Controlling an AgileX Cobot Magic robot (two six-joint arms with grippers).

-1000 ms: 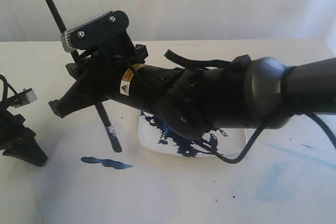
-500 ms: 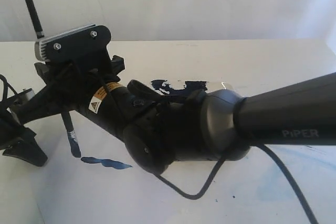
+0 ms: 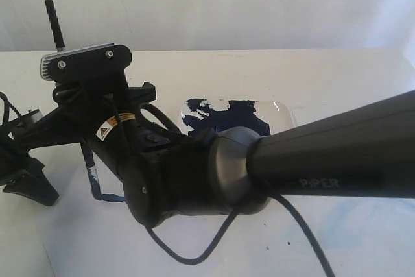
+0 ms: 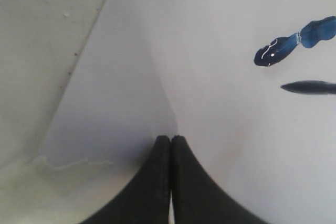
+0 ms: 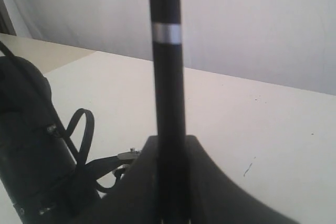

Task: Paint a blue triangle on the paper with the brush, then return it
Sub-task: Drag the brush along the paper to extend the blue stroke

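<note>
Exterior: looking low across the counter (image 3: 324, 69), right arm (image 3: 311, 167) crowding the frame. Left wrist: facing down, close over the paper (image 4: 226, 145). Right wrist: looking along the brush (image 5: 167, 77). Exterior and left wrist sharing the blue stroke (image 4: 294, 43).

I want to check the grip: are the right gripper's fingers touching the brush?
Touching. The right wrist view shows the brush clamped between the fingers of the right gripper, no gap either side.

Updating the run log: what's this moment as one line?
right gripper: shut on brush | tip beside blue stroke on paper | left gripper: shut
</note>
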